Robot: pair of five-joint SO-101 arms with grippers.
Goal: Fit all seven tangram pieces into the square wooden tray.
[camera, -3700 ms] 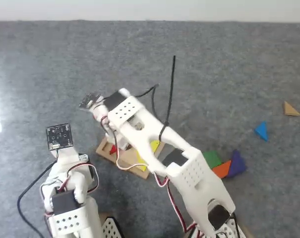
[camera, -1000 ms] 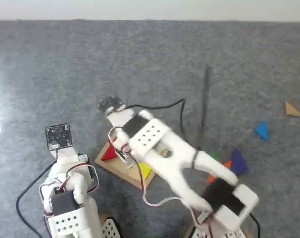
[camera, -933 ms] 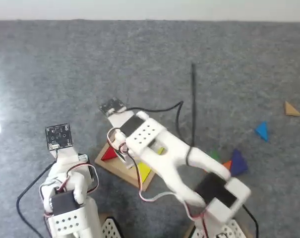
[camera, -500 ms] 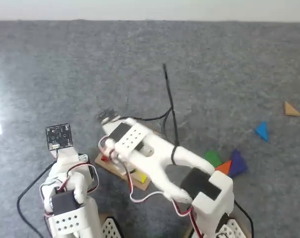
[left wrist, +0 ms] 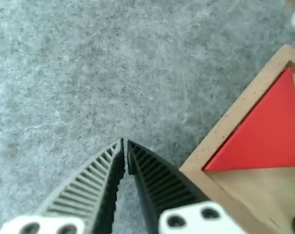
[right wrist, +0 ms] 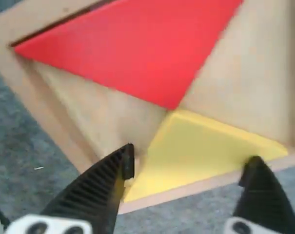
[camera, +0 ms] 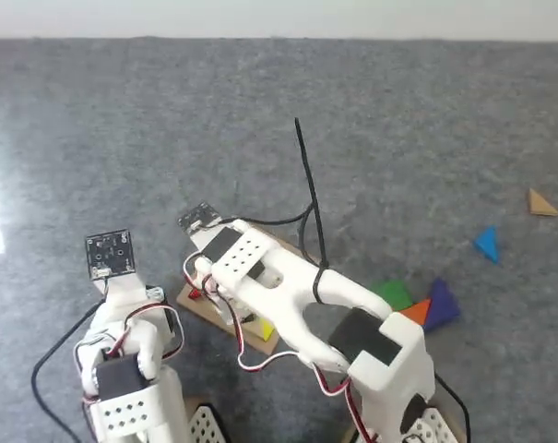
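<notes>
The square wooden tray (right wrist: 37,109) holds a red triangle (right wrist: 137,44) and a yellow triangle (right wrist: 201,156) lying flat in one corner. My right gripper (right wrist: 190,168) is open low over the tray, one finger at each end of the yellow triangle. In the high view the right arm (camera: 260,272) covers most of the tray (camera: 194,303). My left gripper (left wrist: 124,144) is shut and empty over the grey mat, just outside the tray corner (left wrist: 225,146) with the red triangle (left wrist: 264,136). Green (camera: 392,293), orange (camera: 415,312) and purple (camera: 442,305) pieces lie together right of the tray.
A blue triangle (camera: 486,244) and a tan triangle (camera: 540,202) lie farther out on the right of the grey mat (camera: 122,138). The left arm (camera: 122,351) is folded back at the lower left. A black cable (camera: 306,185) stands up from the right arm.
The right arm moved a little lower over the tray, covering more of it; its gripper now sits low inside. The left arm has not moved.
</notes>
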